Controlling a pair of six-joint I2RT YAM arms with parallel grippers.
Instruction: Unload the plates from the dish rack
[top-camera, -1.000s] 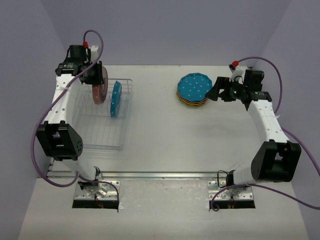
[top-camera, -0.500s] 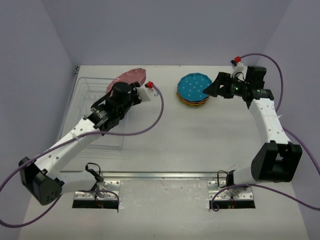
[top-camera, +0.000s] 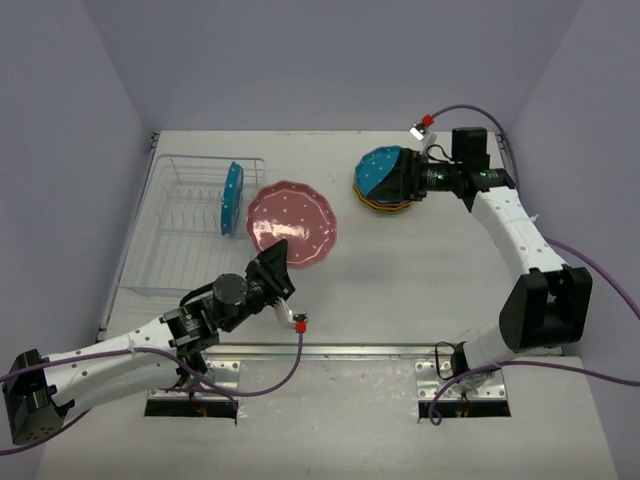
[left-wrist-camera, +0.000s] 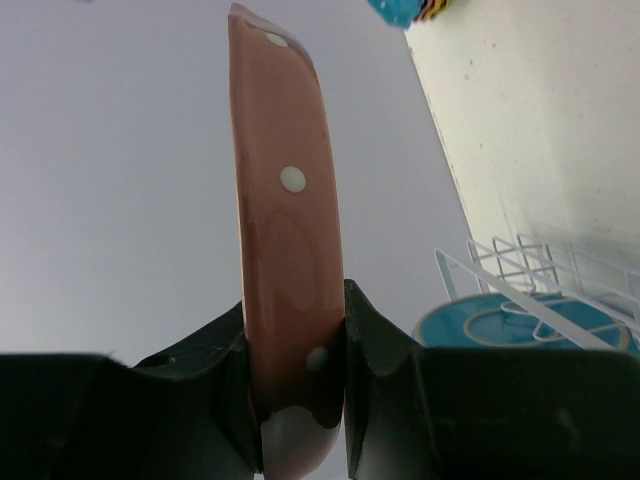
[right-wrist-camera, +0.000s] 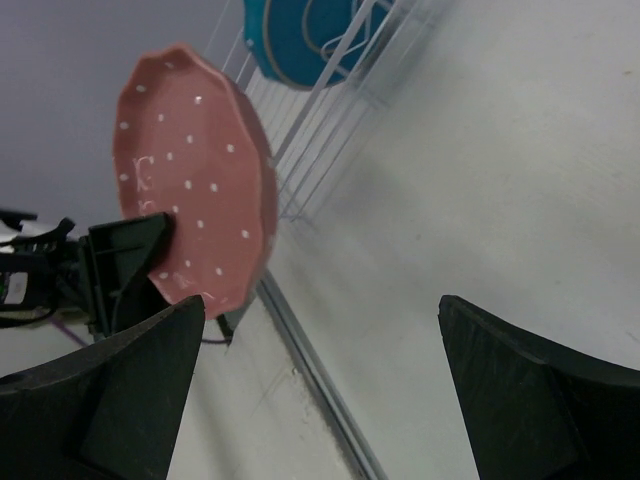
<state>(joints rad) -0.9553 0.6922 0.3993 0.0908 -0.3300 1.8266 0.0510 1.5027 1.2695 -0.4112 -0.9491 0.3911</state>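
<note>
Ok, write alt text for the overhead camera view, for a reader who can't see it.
Seen from above, the left arm's jaws grip the near rim of a pink dotted plate, held out beside the wire dish rack, where one blue plate stands on edge. The right arm's open jaws hover by a stack of plates.

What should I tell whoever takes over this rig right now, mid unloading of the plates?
Left gripper: shut on the rim of the pink plate, which is held tilted off the table between the dish rack and the stack of plates.
Right gripper: open, holding nothing, at the stack.
Done: several plates are stacked at the far right, a blue one on top.
Left: set the pink plate on the stack, then take out the blue plate standing on edge in the rack.
</note>
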